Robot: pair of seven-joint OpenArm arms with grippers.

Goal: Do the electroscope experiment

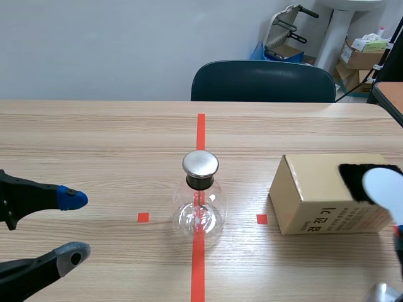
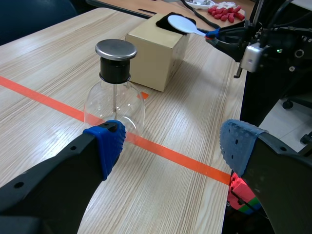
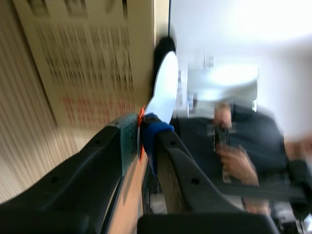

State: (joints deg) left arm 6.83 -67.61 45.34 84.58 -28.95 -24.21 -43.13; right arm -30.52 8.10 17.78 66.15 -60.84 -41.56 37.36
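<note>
Wood-grain table point(image 1: 94, 138) stretches out in front of me, and a dark blue chair point(image 1: 263, 82) sits tucked in at its far edge. On my right side stands the cardboard box point(image 1: 315, 189), printed lettering on its near face, parked just beside one of the small tape squares.

Dead centre, right on the long orange-red tape line, stands the electroscope point(image 1: 200, 201): a round clear glass flask, upright, well apart from the box. A thin rod point(image 2: 114, 97) runs down inside it from the neck.

My left gripper point(image 1: 74, 226) hovers well above the table on my left, fingers spread wide with nothing between them. From my left wrist the flask stands ahead of it, just past the blue pad point(image 2: 109, 146) and untouched.

Over to my right gripper point(image 3: 143, 134): its fingers are pinched tight on the thin orange-red handle of a white paddle point(image 1: 384, 185). It is raised beside the box's right end.

On top of the box, at that same end, lies a black cloth patch point(image 1: 352, 179), and the paddle's white disc is over it. Whether the disc presses on the cloth, I cannot tell.

Back on the electroscope, a black stopper point(image 1: 200, 182) plugs the neck, and a flat, round metal cap point(image 1: 200, 163) tops it off.
</note>
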